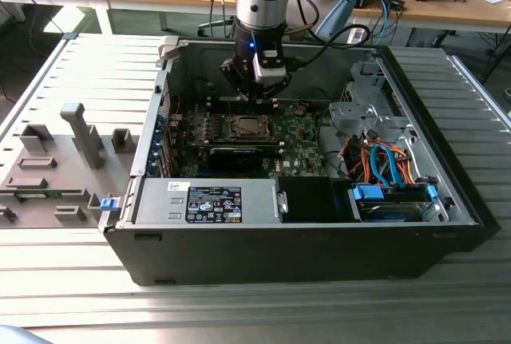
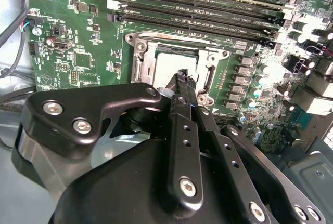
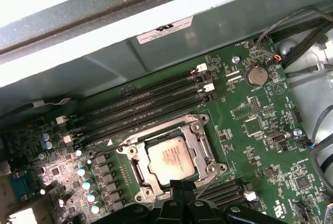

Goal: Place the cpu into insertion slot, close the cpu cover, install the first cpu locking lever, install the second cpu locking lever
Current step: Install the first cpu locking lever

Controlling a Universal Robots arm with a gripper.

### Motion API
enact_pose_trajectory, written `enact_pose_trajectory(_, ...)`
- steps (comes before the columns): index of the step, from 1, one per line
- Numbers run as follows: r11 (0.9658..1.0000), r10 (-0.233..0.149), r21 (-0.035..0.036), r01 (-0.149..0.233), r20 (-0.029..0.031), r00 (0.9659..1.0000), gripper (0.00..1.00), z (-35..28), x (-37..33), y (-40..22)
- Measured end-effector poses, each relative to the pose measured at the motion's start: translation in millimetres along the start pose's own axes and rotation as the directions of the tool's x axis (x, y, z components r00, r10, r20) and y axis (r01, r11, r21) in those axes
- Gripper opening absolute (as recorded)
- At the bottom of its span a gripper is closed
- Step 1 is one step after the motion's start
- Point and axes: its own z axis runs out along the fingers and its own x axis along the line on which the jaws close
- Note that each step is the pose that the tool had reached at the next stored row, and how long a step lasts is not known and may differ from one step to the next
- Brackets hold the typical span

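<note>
My fingers (image 2: 182, 78) are pressed together above the cpu (image 3: 171, 157), which lies flat under the closed cpu cover (image 3: 200, 143) at centre frame.

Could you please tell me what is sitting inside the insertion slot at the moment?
The cpu lies in the insertion slot, its silver top showing. The gripper covers its near edge; the contacts beneath are hidden.

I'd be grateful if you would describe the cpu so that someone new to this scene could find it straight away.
Look inside the open computer case at the green circuit board on its floor. Beside the long black memory slots sits a silvery square frame, the cpu cover. The cpu is the flat square chip in its window, with a dull silver-grey metal top unlike the green board around it, close to the gripper.
</note>
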Motion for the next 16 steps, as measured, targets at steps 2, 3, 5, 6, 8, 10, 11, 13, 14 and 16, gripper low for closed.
enact_pose_trajectory(2, 1.0000, -0.006, -0.0001, 0.006, 0.0002, 1.0000, 0.11, 0.0, 0.0, 0.0)
enact_pose_trajectory(3, 1.0000, -0.009, -0.0001, 0.009, 0.0003, 1.0000, 0.11, 0.0, 0.0, 0.0)
enact_pose_trajectory(5, 0.9999, -0.014, -0.0002, 0.014, 0.0005, 0.9999, 0.11, 0.0, 0.0, 0.0)
enact_pose_trajectory(6, 0.9999, -0.016, -0.0002, 0.016, 0.0006, 0.9999, 0.11, 0.0, 0.0, 0.0)
enact_pose_trajectory(8, 0.9997, -0.025, -0.0003, 0.025, 0.0009, 0.9997, 0.11, 0.0, 0.0, 0.0)
enact_pose_trajectory(10, 0.9995, -0.030, -0.0004, 0.030, 0.0011, 0.9995, 0.11, 0.0, 0.0, 0.0)
enact_pose_trajectory(11, 0.9995, -0.032, -0.0004, 0.032, 0.0012, 0.9995, 0.11, 0.0, 0.0, 0.0)
enact_pose_trajectory(13, 0.9993, -0.037, -0.0004, 0.037, 0.0014, 0.9993, 0.11, 0.0, 0.0, 0.0)
enact_pose_trajectory(14, 0.9992, -0.039, -0.0004, 0.039, 0.0015, 0.9992, 0.11, 0.0, 0.0, 0.0)
enact_pose_trajectory(16, 0.9990, -0.045, -0.0005, 0.045, 0.0016, 0.9990, 0.11, 0.0, 0.0, 0.0)
